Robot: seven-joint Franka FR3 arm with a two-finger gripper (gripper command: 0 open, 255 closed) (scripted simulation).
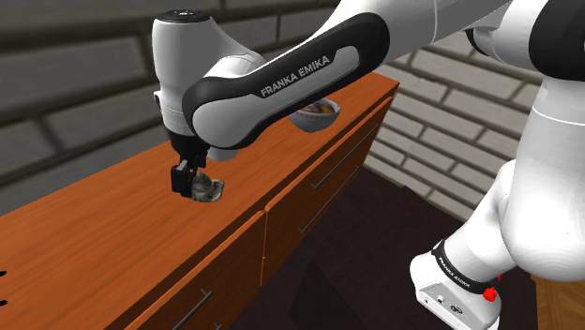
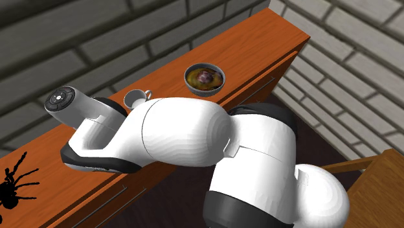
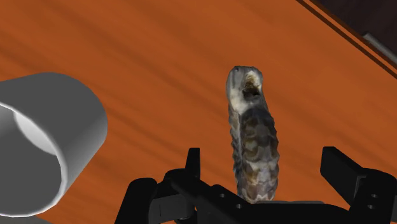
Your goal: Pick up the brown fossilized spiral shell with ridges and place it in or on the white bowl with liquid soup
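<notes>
The spiral shell, ridged and mottled grey-brown, stands on edge on the orange-brown wooden top. My gripper is open around it. One black finger and the other stand on either side with a gap to the shell on each side. In the shoulder view the gripper is low over the top with the shell at its tips. The bowl of soup sits farther along the top toward the second exterior view's right. In the shoulder view the bowl is partly hidden behind my forearm.
A pale cup stands close beside the gripper, also seen as the cup in the second exterior view. The top belongs to a wooden dresser with drawer handles, backed by a grey brick wall. A black spider figure lies at the dresser's near left end.
</notes>
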